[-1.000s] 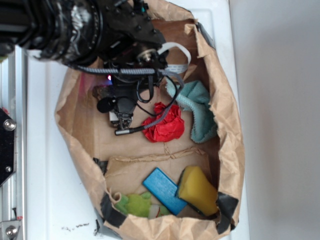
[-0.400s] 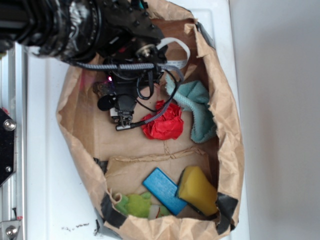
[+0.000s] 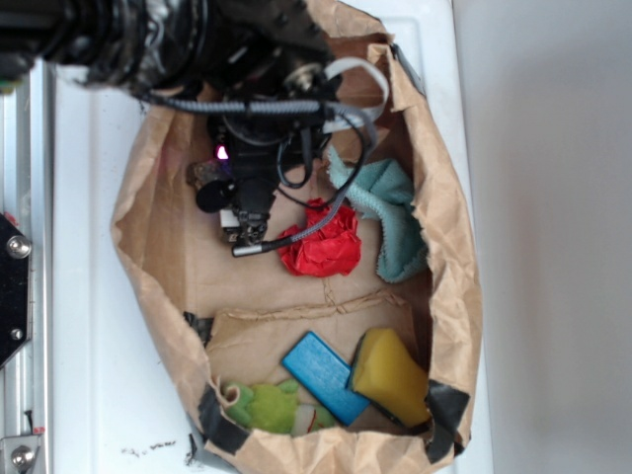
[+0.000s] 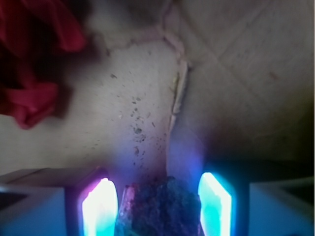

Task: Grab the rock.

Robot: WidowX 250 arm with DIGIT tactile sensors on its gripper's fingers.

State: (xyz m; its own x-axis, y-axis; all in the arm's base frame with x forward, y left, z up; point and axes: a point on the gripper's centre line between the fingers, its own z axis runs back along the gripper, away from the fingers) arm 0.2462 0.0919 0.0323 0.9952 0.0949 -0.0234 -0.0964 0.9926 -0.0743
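The rock (image 4: 162, 211) is a dark, rough chunk at the bottom of the wrist view, lying on the brown paper floor of the bag. My gripper (image 4: 157, 204) has its two glowing pads, pink (image 4: 99, 209) and cyan (image 4: 215, 204), pressed against the rock's left and right sides. In the exterior view the gripper (image 3: 219, 168) reaches down into the upper left of the paper bag (image 3: 449, 257), and a brown edge of the rock (image 3: 200, 174) shows beside it. The black arm hides the fingertips there.
A red wrinkly paper ball (image 3: 321, 247) lies just right of the gripper and shows in the wrist view (image 4: 34, 93). A teal cloth (image 3: 390, 212) lies by the right wall. A blue block (image 3: 324, 375), a yellow sponge (image 3: 390, 375) and a green toy (image 3: 267, 403) lie at the bag's near end.
The arm and its cables have shifted a little towards the far end of the bag. The gripper stays over the rock.
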